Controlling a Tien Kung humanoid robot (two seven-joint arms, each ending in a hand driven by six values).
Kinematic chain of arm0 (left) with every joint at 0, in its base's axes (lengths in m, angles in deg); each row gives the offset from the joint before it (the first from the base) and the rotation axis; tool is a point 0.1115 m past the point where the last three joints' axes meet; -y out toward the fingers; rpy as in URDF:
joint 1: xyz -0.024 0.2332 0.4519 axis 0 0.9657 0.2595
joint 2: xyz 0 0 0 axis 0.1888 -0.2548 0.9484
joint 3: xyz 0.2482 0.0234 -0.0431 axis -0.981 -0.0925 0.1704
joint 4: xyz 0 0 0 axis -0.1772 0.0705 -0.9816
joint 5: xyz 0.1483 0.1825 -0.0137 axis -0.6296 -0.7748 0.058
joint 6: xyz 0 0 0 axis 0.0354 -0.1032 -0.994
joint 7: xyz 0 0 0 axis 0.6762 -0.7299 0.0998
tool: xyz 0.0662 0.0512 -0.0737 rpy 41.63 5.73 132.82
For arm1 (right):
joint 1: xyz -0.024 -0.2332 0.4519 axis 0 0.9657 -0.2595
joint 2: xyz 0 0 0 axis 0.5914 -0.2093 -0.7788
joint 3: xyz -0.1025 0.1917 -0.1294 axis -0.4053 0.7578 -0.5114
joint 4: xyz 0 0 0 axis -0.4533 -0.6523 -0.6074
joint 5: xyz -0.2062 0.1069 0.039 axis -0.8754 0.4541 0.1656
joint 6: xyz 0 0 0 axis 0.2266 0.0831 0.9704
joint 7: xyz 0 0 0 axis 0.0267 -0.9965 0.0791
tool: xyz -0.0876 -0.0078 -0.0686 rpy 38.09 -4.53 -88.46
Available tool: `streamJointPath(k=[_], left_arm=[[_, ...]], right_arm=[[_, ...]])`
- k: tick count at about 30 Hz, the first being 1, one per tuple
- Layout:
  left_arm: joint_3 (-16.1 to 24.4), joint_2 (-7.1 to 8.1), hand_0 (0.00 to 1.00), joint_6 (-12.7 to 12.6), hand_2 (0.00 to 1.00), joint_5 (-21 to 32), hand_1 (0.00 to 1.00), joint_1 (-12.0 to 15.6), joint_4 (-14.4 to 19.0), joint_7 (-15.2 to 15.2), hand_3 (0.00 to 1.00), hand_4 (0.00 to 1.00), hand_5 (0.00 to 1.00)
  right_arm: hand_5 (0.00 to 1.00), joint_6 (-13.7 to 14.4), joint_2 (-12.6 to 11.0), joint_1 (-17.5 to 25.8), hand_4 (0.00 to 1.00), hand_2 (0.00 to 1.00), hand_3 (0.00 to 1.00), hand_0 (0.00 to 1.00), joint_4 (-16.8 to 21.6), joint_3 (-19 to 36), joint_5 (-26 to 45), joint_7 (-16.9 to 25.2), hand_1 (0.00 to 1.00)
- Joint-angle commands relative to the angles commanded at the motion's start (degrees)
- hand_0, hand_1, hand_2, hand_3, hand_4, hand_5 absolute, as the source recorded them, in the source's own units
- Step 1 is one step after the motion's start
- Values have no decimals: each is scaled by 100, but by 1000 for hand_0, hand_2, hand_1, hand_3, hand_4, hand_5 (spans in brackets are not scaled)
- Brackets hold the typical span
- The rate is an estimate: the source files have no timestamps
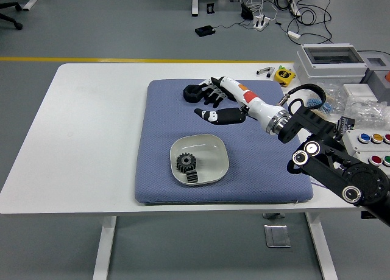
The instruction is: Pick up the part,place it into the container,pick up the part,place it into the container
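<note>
A white bowl (216,167) sits on the blue mat (158,140) with a black gear (185,164) lying in its left half. At the mat's far edge a black ring-shaped part (192,93) lies in the open. My right hand (212,102), white with an orange band and black fingers, is raised in front of the spot just right of that part. Its fingers (211,92) are partly curled and its thumb (214,115) points left, holding nothing. The hand covers the other black parts in that row. My left arm is out of view.
A grey lidded box (331,63), a yellow tape measure (283,75), bags of small parts (365,112) and a panel of coloured buttons (375,138) crowd the table's right side. The table's left half is bare white.
</note>
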Motion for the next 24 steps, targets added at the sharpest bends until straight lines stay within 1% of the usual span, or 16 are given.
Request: streamJointPath(k=[2, 3, 8, 9, 13, 14, 15, 17, 18, 20, 21, 24], left_arm=[[9, -3, 693, 0, 663, -10, 570, 11, -1, -2, 566, 571, 589], [21, -4, 694, -1, 662, -24, 573, 18, -1, -7, 565, 570, 588], [16, -13, 694, 1, 662, -47, 573, 37, -1, -12, 565, 570, 588], [16, -15, 695, 1, 659, -48, 582, 39, -1, -12, 565, 569, 587], [17, -22, 695, 3, 659, -49, 582, 56, -1, -11, 565, 569, 587], [20, -27, 695, 4, 659, -49, 582, 60, 0, -13, 565, 569, 587], [11, -31, 695, 6, 657, -42, 595, 59, 1, -11, 564, 568, 587], [-19, -35, 695, 11, 657, -20, 595, 50, 2, -2, 564, 568, 587], [-28, -37, 695, 13, 657, -18, 595, 35, 1, 0, 564, 568, 587], [-28, -39, 695, 11, 657, -11, 595, 14, -1, 0, 564, 568, 587], [-28, -41, 696, 9, 656, 4, 599, 15, -2, 3, 564, 568, 586], [-41, -44, 696, 9, 656, 51, 599, 27, -1, 16, 564, 568, 586]], right_arm=[[233, 130, -44, 59, 652, 400, 398, 301, -6, 72, 484, 51, 357], [208, 140, -75, 93, 618, 227, 235, 161, -31, 97, 745, 19, 163], [208, 60, -255, 345, 618, 227, 235, 161, -3, 106, 1974, -118, 163], [268, 51, -276, 379, 814, 319, 322, 203, 2, 99, 2197, -128, 229], [268, -77, -363, 592, 814, 319, 322, 203, 8, 128, 3166, -176, 229], [268, -170, -382, 675, 814, 319, 322, 203, 27, 153, 3426, -197, 229], [315, -227, -393, 729, 859, 347, 347, 231, 40, 176, 3650, -211, 261], [315, -326, -402, 817, 859, 347, 347, 231, 56, 230, 4134, -239, 261], [315, -417, -402, 874, 859, 347, 347, 231, 68, 276, 4395, -283, 261], [315, -496, -402, 913, 859, 347, 347, 231, 85, 322, 4879, -330, 261], [528, -531, -404, 936, 941, 485, 468, 309, 90, 348, 5102, -350, 386], [528, -603, -417, 995, 941, 485, 468, 309, 88, 409, 5764, -394, 386]])
